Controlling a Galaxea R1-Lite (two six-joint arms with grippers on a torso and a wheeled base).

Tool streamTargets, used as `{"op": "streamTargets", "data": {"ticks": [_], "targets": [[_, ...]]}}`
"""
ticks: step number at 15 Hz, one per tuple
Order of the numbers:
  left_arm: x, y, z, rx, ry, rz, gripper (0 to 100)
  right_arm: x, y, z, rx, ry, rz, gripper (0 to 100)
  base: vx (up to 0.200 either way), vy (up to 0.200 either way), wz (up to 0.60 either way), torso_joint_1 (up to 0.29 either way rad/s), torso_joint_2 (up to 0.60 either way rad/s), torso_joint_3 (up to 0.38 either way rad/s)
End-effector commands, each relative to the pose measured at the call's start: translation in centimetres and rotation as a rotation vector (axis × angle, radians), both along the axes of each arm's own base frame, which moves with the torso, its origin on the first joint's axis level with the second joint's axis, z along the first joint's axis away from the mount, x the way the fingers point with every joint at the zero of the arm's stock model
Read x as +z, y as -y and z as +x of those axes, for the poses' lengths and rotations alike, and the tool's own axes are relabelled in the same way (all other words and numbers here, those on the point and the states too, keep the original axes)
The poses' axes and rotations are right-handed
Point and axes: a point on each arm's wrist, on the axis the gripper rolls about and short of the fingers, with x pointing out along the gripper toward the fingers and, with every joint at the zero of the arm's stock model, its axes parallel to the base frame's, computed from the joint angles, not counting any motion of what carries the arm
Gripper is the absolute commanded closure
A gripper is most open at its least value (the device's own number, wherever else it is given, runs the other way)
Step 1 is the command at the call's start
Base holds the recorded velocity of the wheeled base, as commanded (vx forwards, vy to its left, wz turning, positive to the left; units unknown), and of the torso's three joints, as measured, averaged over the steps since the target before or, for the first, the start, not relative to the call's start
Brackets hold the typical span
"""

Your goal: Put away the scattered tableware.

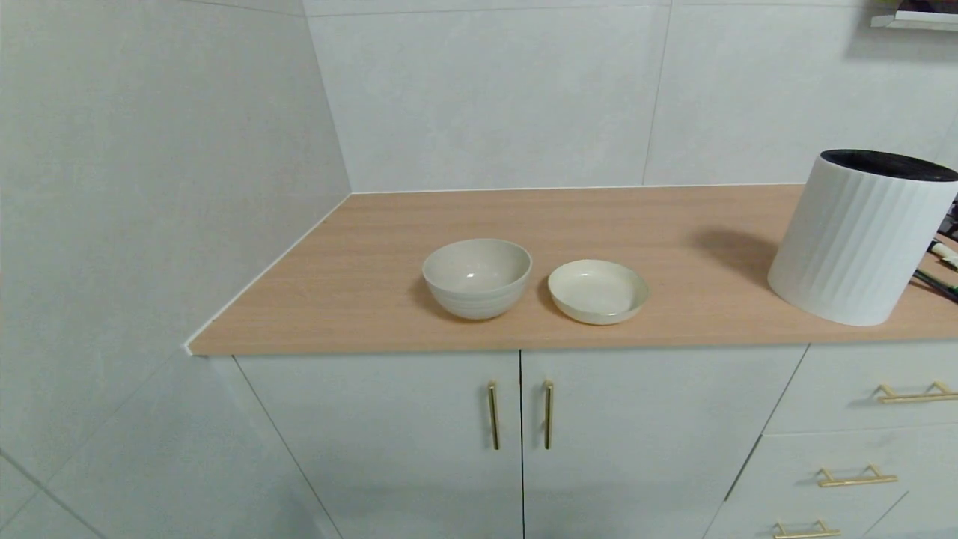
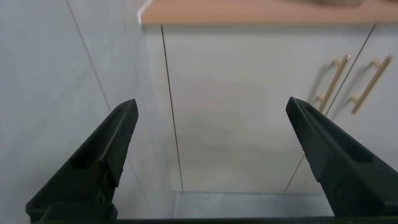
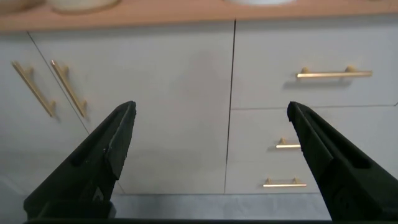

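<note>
Sitting near counter [image 1: 673,224] front edge, above and ahead of splayed, empty left gripper [image 2: 210,106] and right gripper [image 3: 210,106]: bowl [image 1: 477,278] leftward, dish [image 1: 598,291] rightward.

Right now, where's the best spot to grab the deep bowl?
Probably the rim of the bowl, on its left side, coming down from above. It stands upright, mouth open, its round wall curves under, and the shallow dish sits close on its right.
</note>
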Motion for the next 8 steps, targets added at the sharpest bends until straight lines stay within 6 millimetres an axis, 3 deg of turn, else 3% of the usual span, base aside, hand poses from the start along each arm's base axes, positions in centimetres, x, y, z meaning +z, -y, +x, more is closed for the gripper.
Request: {"op": "streamTargets", "data": {"ticks": [1, 8], "targets": [[0.01, 0.00, 0.00, 0.000, 0.001, 0.000, 0, 0.00, 0.00, 0.01, -0.001, -0.001, 0.000, 0, 0.000, 0.000, 0.00, -0.198, 0.48, 0.286], [0.01, 0.00, 0.00, 0.000, 0.001, 0.000, 0, 0.00, 0.00, 0.01, 0.001, -0.001, 0.000, 0, 0.000, 0.000, 0.00, -0.176, 0.47, 0.294]]}}
